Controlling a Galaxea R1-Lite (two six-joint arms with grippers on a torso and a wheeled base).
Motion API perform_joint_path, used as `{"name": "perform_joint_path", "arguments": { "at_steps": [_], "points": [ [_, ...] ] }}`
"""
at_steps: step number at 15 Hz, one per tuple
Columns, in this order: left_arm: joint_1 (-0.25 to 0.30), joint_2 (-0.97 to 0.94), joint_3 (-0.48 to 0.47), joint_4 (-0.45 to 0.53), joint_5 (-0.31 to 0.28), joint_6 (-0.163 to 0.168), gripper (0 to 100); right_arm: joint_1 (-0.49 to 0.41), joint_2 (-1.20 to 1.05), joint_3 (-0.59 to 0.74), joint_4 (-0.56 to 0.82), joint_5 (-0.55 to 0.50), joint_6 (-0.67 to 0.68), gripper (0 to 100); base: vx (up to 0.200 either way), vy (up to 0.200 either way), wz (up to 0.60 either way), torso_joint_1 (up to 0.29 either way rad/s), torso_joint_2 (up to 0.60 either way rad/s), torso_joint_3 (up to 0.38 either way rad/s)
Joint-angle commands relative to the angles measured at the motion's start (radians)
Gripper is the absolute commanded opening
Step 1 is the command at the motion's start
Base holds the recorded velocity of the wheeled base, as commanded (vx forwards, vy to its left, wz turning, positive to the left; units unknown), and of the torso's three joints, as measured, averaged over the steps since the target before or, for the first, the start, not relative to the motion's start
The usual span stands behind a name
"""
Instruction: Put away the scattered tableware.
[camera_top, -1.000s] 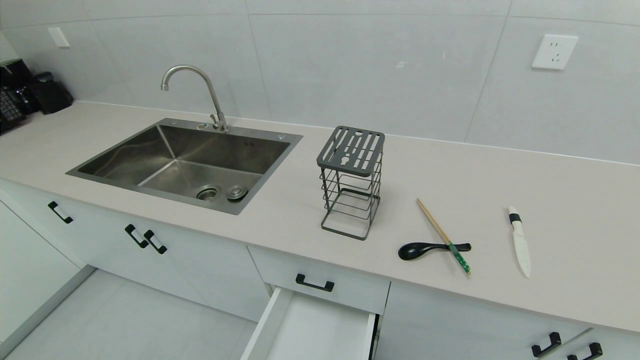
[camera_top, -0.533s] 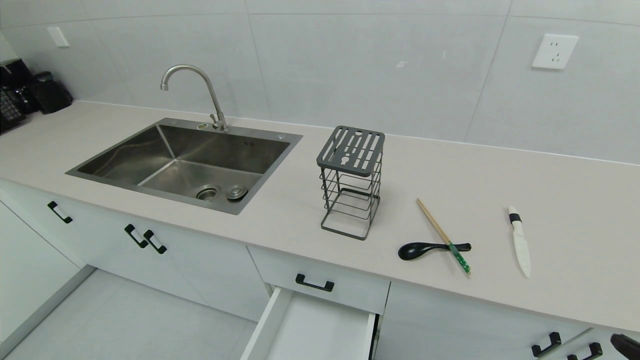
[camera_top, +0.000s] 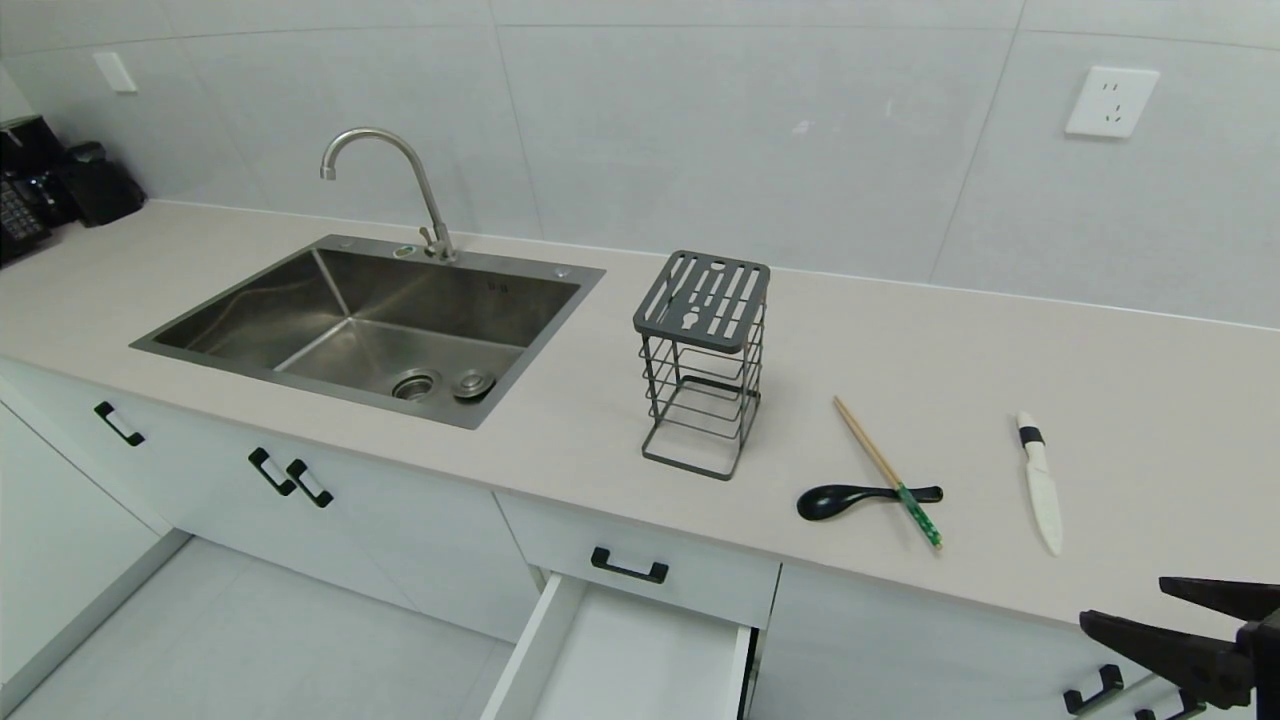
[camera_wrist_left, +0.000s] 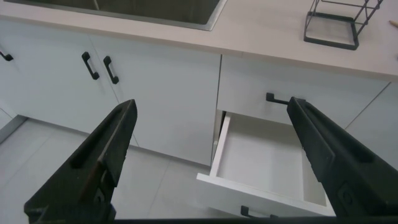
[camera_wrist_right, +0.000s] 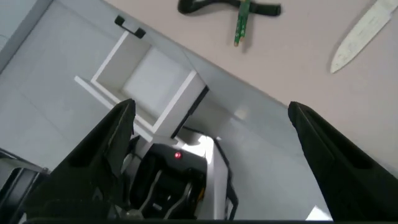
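The right gripper (camera_top: 1125, 602) sits at the 4 o'clock corner of the head view, level with the front edge of the counter (camera_top: 900, 340). Its fingers are spread wide and hold nothing. In the right wrist view this gripper (camera_wrist_right: 211, 109) hangs in front of the cabinets.

The left gripper (camera_wrist_left: 211, 106) is also wide open and empty. It is out in front of the cabinet doors, with the open drawer (camera_wrist_left: 261, 162) beyond it.

The tableware all lies on the counter:
- **Spoon:** A black spoon (camera_top: 835, 500) lies near the front edge, at about 4 o'clock from the wire rack (camera_top: 705, 360). Its bowl points to 9 o'clock and its handle to 3 o'clock.
- **Chopsticks:** A pair of chopsticks (camera_top: 880, 465) runs from 11 o'clock to 5 o'clock. Their green ends lie across the spoon's handle.
- **Knife:** A white knife (camera_top: 1038, 485) with a black band lies well apart from them at 3 o'clock. Its tip points roughly to 6 o'clock, toward the front edge.

The right wrist view shows the same spoon (camera_wrist_right: 205, 6), chopsticks (camera_wrist_right: 241, 22) and knife (camera_wrist_right: 360, 34).

The rack stands upright near the middle of the counter with nothing in it. The sink (camera_top: 250, 310) and its faucet (camera_top: 390, 160) are at 9 o'clock from it. Below the rack, at 6 o'clock, a white drawer (camera_top: 640, 660) is pulled out. A wall outlet (camera_top: 1110, 102) sits at 2 o'clock, and a black appliance (camera_top: 50, 185) stands at the far 9 o'clock end of the counter.
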Motion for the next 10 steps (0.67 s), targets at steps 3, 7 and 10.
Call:
{"name": "perform_joint_path", "arguments": {
  "at_steps": [3, 7, 10],
  "points": [
    [0.0, 0.001, 0.0, 0.0, 0.0, -0.001, 100, 0.11, 0.266, 0.013, -0.237, -0.103, 0.077, 100, 0.0, 0.0, 0.0, 0.0, 0.0, 0.0],
    [0.0, 0.001, 0.0, 0.0, 0.0, -0.001, 100, 0.127, 0.461, 0.019, -0.436, -0.152, 0.059, 100, 0.0, 0.0, 0.0, 0.0, 0.0, 0.0],
    [0.0, 0.001, 0.0, 0.0, 0.0, -0.001, 100, 0.127, 0.648, -0.01, -0.545, -0.172, 0.041, 100, 0.0, 0.0, 0.0, 0.0, 0.0, 0.0]
  ]
}}
